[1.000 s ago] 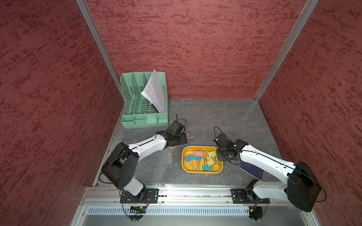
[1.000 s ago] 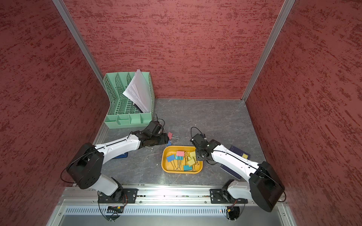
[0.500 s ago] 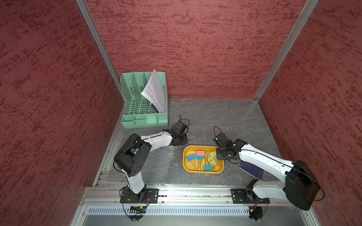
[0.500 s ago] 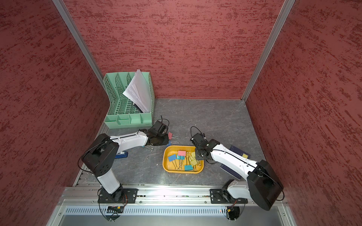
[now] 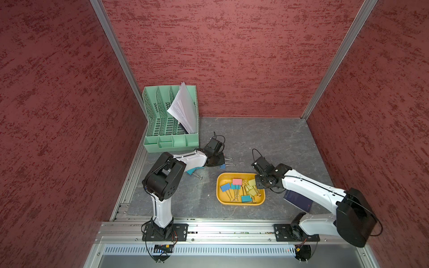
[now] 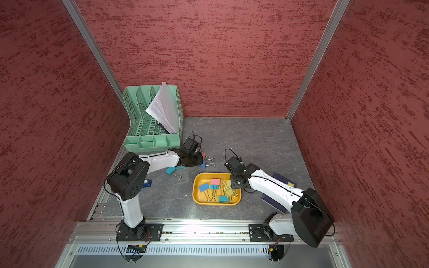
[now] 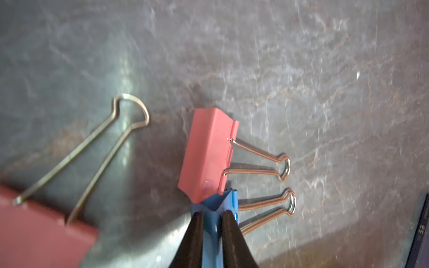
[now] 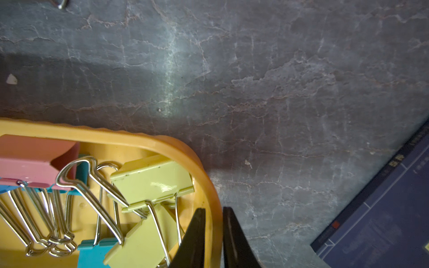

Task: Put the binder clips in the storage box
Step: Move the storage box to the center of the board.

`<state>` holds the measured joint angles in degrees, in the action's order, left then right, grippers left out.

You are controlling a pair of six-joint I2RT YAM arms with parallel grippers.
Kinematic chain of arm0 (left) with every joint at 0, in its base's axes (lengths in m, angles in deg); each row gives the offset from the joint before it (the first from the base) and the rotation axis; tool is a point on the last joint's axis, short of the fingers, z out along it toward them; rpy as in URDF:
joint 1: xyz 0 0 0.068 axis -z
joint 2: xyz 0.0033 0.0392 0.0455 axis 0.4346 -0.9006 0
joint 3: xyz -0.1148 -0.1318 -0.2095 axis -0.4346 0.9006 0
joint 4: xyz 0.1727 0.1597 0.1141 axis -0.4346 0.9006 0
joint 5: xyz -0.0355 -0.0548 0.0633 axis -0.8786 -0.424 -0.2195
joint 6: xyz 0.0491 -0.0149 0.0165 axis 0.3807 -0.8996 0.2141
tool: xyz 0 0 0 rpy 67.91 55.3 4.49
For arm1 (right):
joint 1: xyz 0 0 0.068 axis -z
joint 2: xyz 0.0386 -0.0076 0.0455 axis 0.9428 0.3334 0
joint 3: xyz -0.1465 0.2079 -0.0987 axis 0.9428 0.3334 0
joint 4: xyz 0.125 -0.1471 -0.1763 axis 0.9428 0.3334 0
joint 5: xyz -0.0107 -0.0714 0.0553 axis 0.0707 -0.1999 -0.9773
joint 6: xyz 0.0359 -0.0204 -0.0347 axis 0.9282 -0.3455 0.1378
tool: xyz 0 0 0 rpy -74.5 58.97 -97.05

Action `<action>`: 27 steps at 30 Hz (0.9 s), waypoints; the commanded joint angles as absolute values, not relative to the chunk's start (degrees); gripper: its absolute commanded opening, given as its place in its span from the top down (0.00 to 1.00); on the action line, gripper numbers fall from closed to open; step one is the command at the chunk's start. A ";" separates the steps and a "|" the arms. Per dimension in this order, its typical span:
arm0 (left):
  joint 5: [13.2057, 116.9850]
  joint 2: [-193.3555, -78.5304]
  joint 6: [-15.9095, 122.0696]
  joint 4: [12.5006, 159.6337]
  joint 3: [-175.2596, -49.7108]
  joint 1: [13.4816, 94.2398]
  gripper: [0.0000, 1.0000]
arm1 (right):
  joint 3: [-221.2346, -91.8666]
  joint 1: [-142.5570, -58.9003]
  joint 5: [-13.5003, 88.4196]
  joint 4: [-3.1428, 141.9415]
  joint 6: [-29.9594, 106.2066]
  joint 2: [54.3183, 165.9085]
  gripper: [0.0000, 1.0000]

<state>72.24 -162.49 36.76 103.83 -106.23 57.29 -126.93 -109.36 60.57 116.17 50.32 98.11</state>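
My left tool pinches the body of a blue clip lying on the worktop, left of centre, near the back-left corner of the storage box. My right tool is clamped on the wall at the box's right end. A pink clip touches the blue one's far end, so I judge a straight lift cleanest. The blue body's long axis runs front to back, with the wire handles pointing toward the right edge.
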 commanded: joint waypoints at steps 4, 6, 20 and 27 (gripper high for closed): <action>74.66 -170.12 41.58 110.80 -114.21 52.39 0.79 | -129.68 -108.93 60.00 115.21 49.13 99.33 0.82; 74.78 -170.30 42.70 111.55 -116.68 51.62 0.78 | -129.80 -108.93 59.92 115.26 49.00 99.55 0.82; 73.35 -159.80 46.51 111.46 -115.19 56.86 0.41 | -128.22 -108.93 59.29 114.39 48.60 98.26 0.77; 71.68 -164.91 40.38 110.98 -116.07 60.33 1.00 | -127.79 -108.89 58.56 113.38 48.45 98.77 0.78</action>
